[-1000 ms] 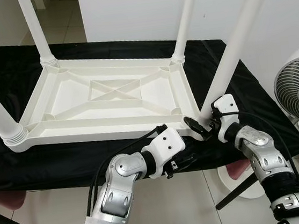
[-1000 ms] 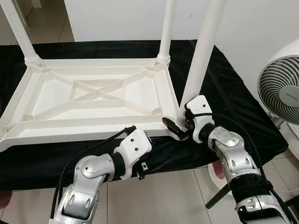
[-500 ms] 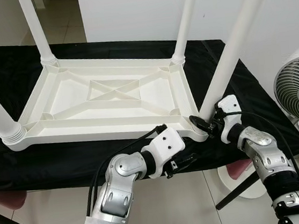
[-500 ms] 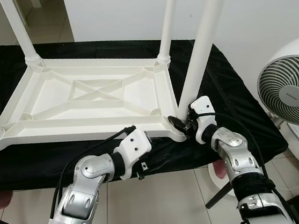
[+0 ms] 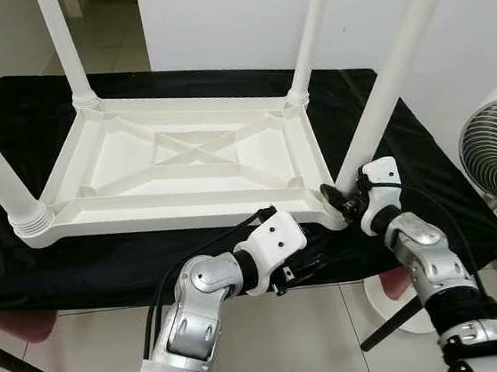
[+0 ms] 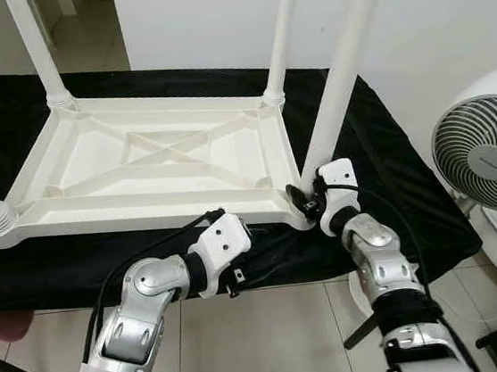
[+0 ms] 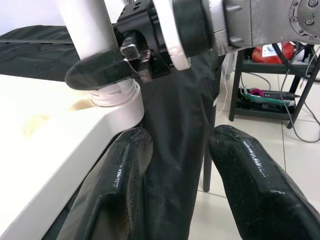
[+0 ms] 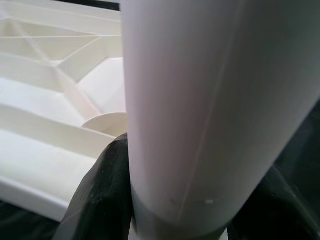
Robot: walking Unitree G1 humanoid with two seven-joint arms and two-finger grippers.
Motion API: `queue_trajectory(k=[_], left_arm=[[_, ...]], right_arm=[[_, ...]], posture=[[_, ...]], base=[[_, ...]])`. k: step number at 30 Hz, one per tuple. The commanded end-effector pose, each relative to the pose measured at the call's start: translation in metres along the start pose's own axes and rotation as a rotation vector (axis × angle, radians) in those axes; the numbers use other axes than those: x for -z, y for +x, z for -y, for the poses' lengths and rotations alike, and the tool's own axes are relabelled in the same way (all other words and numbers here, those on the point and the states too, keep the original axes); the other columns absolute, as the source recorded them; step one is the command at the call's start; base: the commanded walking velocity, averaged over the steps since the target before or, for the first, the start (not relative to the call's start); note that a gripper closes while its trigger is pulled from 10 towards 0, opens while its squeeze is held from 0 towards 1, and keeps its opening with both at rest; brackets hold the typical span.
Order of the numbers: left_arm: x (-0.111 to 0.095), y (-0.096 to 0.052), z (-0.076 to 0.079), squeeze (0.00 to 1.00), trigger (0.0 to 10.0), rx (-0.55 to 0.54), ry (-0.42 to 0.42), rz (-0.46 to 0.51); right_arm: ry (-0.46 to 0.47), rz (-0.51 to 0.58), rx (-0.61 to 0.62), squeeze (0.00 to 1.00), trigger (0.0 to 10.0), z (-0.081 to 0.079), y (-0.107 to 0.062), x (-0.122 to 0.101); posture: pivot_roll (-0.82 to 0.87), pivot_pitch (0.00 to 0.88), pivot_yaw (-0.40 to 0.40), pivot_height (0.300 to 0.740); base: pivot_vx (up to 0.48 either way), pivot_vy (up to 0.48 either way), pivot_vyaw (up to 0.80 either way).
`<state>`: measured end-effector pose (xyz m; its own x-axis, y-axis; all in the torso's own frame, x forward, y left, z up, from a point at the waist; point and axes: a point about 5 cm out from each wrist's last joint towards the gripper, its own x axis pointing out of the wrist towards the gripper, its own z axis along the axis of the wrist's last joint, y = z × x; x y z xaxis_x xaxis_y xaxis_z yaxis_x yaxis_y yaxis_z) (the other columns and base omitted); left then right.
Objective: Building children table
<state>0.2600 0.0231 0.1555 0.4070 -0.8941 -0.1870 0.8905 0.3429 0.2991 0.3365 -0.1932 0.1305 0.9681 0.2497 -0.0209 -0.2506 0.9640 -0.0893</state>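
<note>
Table inverted, legs pointing up. Near-right leg clamped at base by right gripper. Left gripper spread wide below same corner.

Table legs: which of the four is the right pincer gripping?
The near right leg, at the corner closest to the robot's right arm. The right pincer clamps its base; the other three legs stand untouched.

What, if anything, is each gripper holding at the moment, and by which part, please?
The right gripper clasps the near-right table leg at its base, just above the corner socket. The left gripper is open, holding nothing.
</note>
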Motion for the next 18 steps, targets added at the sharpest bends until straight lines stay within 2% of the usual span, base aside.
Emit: queue_trajectory(k=[1, 3, 6, 7, 8, 11, 18], left_arm=[[-0.005, 0.006, -0.007, 0.0, 10.0, -0.245, -0.035, 0.032], [-0.005, 0.006, -0.007, 0.0, 10.0, -0.243, -0.034, 0.032], [-0.005, 0.007, -0.007, 0.0, 10.0, -0.242, -0.033, 0.032], [-0.004, 0.008, -0.006, 0.0, 10.0, -0.239, -0.036, 0.033], [-0.004, 0.008, -0.006, 0.0, 10.0, -0.239, -0.036, 0.033], [-0.004, 0.009, -0.004, 0.0, 10.0, -0.232, -0.04, 0.039], [0.001, 0.011, -0.001, 0.0, 10.0, -0.209, -0.062, 0.041]], right_arm=[[0.034, -0.068, 0.128, 0.0, 0.0, 0.01, -0.004, 0.013], [0.081, -0.058, 0.214, 0.0, 0.0, 0.009, -0.003, 0.012], [0.096, -0.057, 0.255, 0.0, 0.0, 0.007, -0.003, 0.012], [0.103, -0.073, 0.354, 0.0, 0.0, 0.003, -0.004, 0.018], [0.103, -0.073, 0.354, 0.0, 0.0, 0.003, -0.004, 0.018], [0.128, -0.091, 0.455, 0.0, 0.0, -0.011, -0.006, 0.028], [0.155, -0.093, 0.482, 0.0, 0.0, -0.023, -0.002, 0.029]], posture=[[0.1, 0.039, -0.078, 0.74], [0.1, 0.037, -0.076, 0.74], [0.1, 0.037, -0.076, 0.74], [0.09, 0.036, -0.076, 0.74], [0.09, 0.036, -0.076, 0.74], [0.09, 0.037, -0.08, 0.74], [0.09, 0.036, -0.082, 0.74]], base=[[0.0, 0.0, 0.0], [0.0, 0.0, 0.0], [0.0, 0.0, 0.0], [0.0, 0.0, 0.0], [0.0, 0.0, 0.0], [0.0, 0.0, 0.0], [0.0, 0.0, 0.0]])
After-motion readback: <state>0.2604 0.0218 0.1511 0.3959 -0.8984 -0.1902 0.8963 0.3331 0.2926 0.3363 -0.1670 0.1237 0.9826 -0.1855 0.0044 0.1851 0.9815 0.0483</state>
